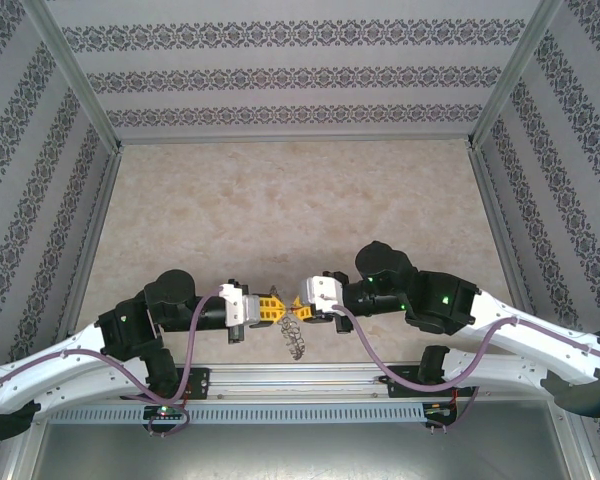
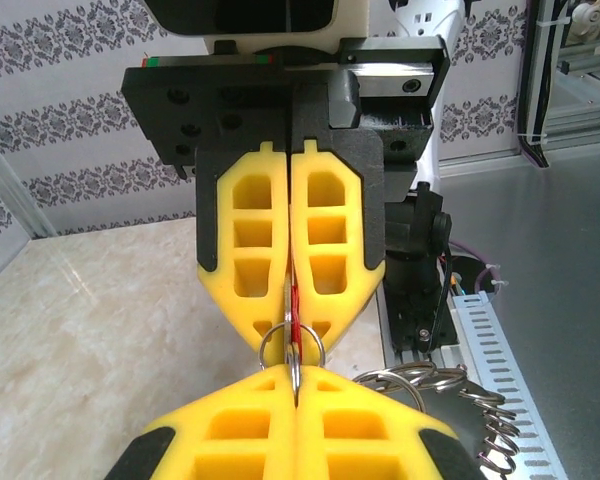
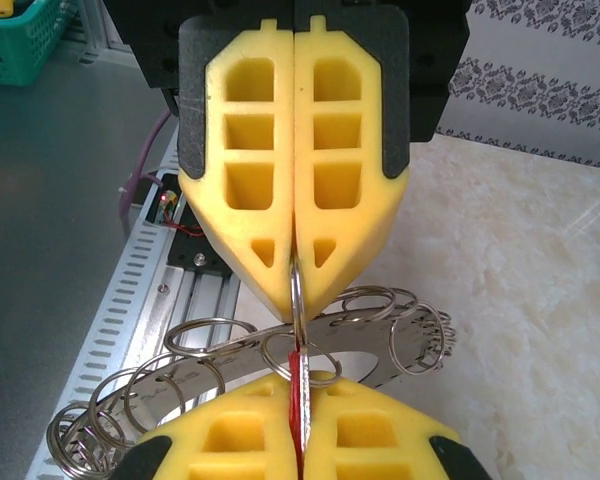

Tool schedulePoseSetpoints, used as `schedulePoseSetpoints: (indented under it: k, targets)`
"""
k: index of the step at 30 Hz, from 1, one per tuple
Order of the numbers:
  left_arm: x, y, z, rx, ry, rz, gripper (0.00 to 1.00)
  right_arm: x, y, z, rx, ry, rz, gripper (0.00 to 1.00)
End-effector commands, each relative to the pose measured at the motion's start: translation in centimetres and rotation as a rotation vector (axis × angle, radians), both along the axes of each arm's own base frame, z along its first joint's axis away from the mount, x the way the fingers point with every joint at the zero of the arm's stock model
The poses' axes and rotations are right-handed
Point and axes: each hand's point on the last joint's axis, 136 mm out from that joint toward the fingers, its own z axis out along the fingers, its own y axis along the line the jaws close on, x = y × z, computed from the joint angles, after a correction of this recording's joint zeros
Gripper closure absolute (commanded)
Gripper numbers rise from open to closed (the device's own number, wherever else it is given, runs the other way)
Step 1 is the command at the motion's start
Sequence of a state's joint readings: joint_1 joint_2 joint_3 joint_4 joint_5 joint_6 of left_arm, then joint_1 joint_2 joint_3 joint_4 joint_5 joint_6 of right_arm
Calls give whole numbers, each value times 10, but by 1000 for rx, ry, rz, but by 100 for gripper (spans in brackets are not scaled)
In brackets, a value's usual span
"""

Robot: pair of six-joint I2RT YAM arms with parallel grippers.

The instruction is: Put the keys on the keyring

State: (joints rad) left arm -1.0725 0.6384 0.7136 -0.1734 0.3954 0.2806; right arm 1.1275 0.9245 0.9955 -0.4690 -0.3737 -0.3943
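Left end effector (image 3: 296,296) is clamped on the keyring (image 3: 380,340), right end effector (image 3: 302,388) pinches the red-headed key (image 3: 302,410); keep tips aligned and thread slowly.

The yellow fingers (image 3: 345,180) close on a red-headed key (image 3: 302,400). Below them lie the silvery-grey keyring (image 3: 210,365) and a beige marbled table (image 3: 520,250).

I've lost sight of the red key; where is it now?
In the right wrist view, the key sits pinched in the right gripper, tip to tip with the left gripper, beside the keyring by the table's near edge.
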Motion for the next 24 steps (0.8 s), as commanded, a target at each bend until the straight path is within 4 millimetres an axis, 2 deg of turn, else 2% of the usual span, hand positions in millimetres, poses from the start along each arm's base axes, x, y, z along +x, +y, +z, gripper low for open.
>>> schedulePoseSetpoints:
  k: [1,5,14,24]
  targets:
    - [-2,1,7,11,-10,-3,100,7,0,24,48,-54,-20,100]
    - [0,-1,1,36,-5,1,100,8,0,24,41,-60,-26,100]
    - [7,-3,-7,46,-7,29,100,31,1,13,-44,-66,-122,100]
    - [-12,-1,6,-43,-14,-60,100,27,4,14,-29,-51,-85,100]
